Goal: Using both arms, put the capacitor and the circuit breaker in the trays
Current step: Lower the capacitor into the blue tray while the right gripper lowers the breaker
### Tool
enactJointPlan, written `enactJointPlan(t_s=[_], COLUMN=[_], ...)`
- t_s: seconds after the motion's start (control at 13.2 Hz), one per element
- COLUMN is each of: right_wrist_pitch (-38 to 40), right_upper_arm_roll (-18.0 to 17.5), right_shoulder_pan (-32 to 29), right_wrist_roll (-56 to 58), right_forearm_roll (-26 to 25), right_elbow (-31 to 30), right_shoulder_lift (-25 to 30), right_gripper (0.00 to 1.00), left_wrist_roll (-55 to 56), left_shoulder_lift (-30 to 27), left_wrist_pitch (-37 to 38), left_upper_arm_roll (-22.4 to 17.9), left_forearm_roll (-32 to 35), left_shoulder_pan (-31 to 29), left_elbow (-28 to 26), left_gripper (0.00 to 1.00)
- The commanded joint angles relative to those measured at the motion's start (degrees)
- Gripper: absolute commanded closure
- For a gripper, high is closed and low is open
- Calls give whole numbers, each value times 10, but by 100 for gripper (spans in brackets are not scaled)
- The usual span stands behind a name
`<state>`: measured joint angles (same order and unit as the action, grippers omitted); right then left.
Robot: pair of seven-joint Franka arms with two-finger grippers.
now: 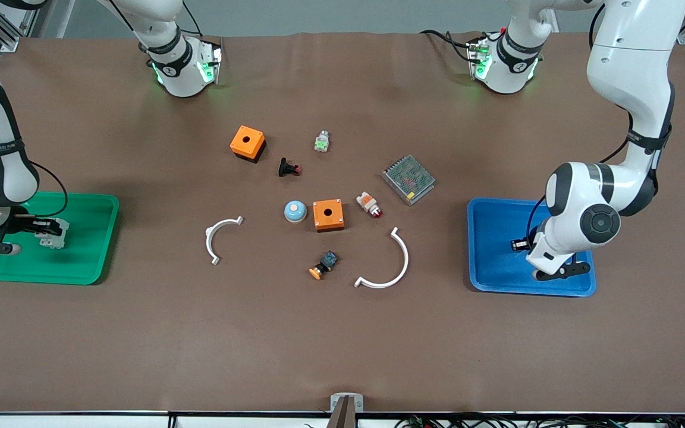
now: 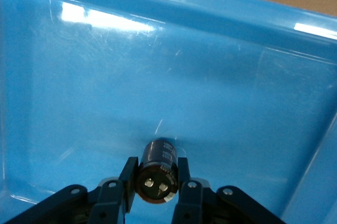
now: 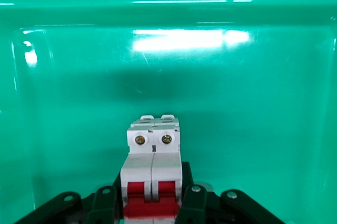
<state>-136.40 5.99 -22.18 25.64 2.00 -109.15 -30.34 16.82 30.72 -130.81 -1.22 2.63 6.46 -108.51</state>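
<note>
My left gripper (image 1: pixel 519 245) is low inside the blue tray (image 1: pixel 491 270) at the left arm's end of the table. It is shut on the capacitor (image 1: pixel 517 245), a small black cylinder. In the left wrist view the capacitor (image 2: pixel 158 169) lies between the fingers (image 2: pixel 129 179) with its silvery terminals facing the camera, just above the tray floor (image 2: pixel 158 77). My right gripper (image 1: pixel 45 229) is low inside the green tray (image 1: pixel 90 261) at the right arm's end. It is shut on the white circuit breaker (image 1: pixel 52 233). In the right wrist view the breaker (image 3: pixel 152 155) shows its red levers.
In the table's middle lie two orange boxes (image 1: pixel 248 143) (image 1: pixel 328 214), a black flared piece with red tip (image 1: pixel 288 168), a white-orange piece with red tip (image 1: pixel 369 204), a metal mesh unit (image 1: pixel 408 179), a blue dome (image 1: pixel 295 211), two white arcs (image 1: pixel 220 238) (image 1: pixel 385 261) and an orange-capped button (image 1: pixel 323 265).
</note>
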Motion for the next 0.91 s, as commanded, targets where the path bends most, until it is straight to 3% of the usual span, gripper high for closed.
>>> enactJointPlan(t_s=[0.0, 0.08, 0.15, 0.23, 0.3, 0.38, 0.45, 0.53, 0.83], right_wrist_pitch=[-2, -2, -2, -1, -1, 0, 3, 5, 45], right_upper_arm_roll=[-10, -10, -10, -10, -10, -10, -10, -10, -10], right_shoulder_pan=[-13, -13, -13, -13, -12, -11, -9, -6, 9], right_wrist_roll=[15, 15, 15, 15, 16, 16, 16, 16, 15], right_forearm_roll=[12, 12, 12, 12, 12, 12, 11, 11, 8], right_elbow=[7, 8, 9, 9, 10, 10, 10, 11, 39], right_shoulder_lift=[-6, -7, -9, -9, -9, -9, -9, -7, 6], right_gripper=[92, 78, 38, 0, 0, 0, 0, 0, 0], left_wrist_roll=[0, 0, 0, -1, -2, -3, -4, -4, -16], left_shoulder_lift=[1, 2, 1, 0, -2, -8, -16, -28, -106], left_wrist_pitch=[-22, -23, -23, -22, -19, -12, -1, 12, 86], left_upper_arm_roll=[1, 1, 2, 2, 2, 2, 2, 2, 3], left_forearm_roll=[12, 12, 12, 12, 12, 12, 12, 11, 11], left_shoulder_pan=[0, 0, 0, 0, 0, 0, 0, 0, 0], left_elbow=[-13, -13, -13, -13, -12, -9, -6, -5, -6], left_gripper=[79, 79, 79, 71, 51, 37, 12, 0, 0])
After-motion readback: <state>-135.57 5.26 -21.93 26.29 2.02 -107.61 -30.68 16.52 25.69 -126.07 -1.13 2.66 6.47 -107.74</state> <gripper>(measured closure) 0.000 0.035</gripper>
